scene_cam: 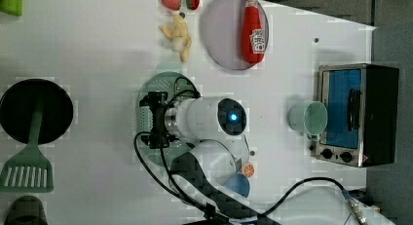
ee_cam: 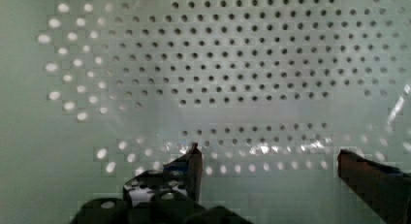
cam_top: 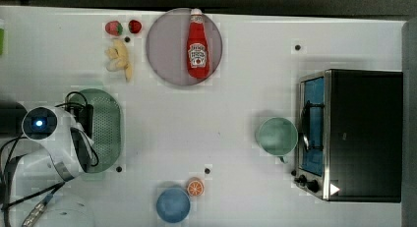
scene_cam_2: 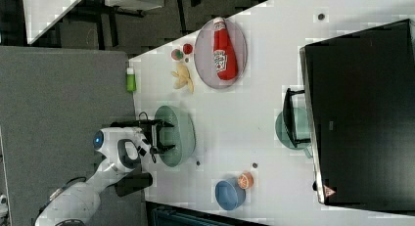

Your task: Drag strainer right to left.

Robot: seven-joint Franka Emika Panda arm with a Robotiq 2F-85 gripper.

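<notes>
Strainer (ee_cam: 242, 64) under gripper (ee_cam: 269, 158), fingers spread wide

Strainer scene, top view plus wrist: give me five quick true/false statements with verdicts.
1. The end effector is over the strainer, its fingers spread apart. True.
2. The ketchup bottle lies on the round plate. True.
3. The green cup sits inside the strainer. False: it stands apart, beside the toaster oven on the top view's right.
4. The orange slice is next to the blue bowl. True.
5. The banana rests on the plate. False: it lies on the table, at the top view's left of the plate, below two strawberries.
</notes>
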